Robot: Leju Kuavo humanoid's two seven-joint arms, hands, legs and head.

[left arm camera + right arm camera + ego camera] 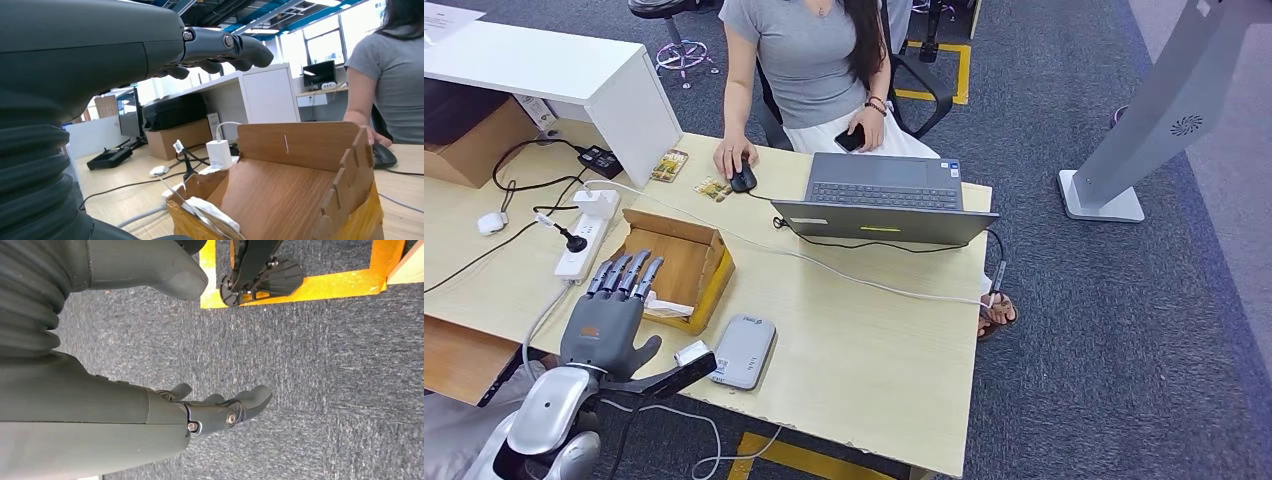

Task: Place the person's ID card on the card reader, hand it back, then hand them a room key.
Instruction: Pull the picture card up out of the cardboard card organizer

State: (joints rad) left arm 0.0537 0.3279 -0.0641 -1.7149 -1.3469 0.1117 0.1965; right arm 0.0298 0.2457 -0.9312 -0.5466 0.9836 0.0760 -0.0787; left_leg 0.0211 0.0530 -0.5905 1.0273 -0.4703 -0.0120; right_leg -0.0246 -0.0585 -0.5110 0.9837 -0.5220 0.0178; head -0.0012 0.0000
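Nearest the robot, the left hand (609, 320) hovers with its dark fingers (624, 275) spread flat and nothing in them, fingertips reaching over the near edge of the shallow brown wooden tray (686, 262). That tray is the landmark here. Tucked into the tray's near corner, directly under the fingertips, lie some pale flat items (667, 305); in the left wrist view they look like thin cards or wrapped slips (202, 212), though they are too small to say whether they are room keys.

Just right of the tray, on the light wooden desk (864, 340), sits the flat grey rounded card reader (744, 351), its long axis running away from the robot. The left hand is by far the nearer hand to both tray and reader. The right hand (220, 410) hangs by the grey carpet, fingers loosely apart and empty.

Beyond the tray, two small patterned cards (669, 165) (713, 188) lie on the desk near the seated person's hand, which rests on a black mouse (743, 177). One may be the ID card, which would put it well beyond the left hand.
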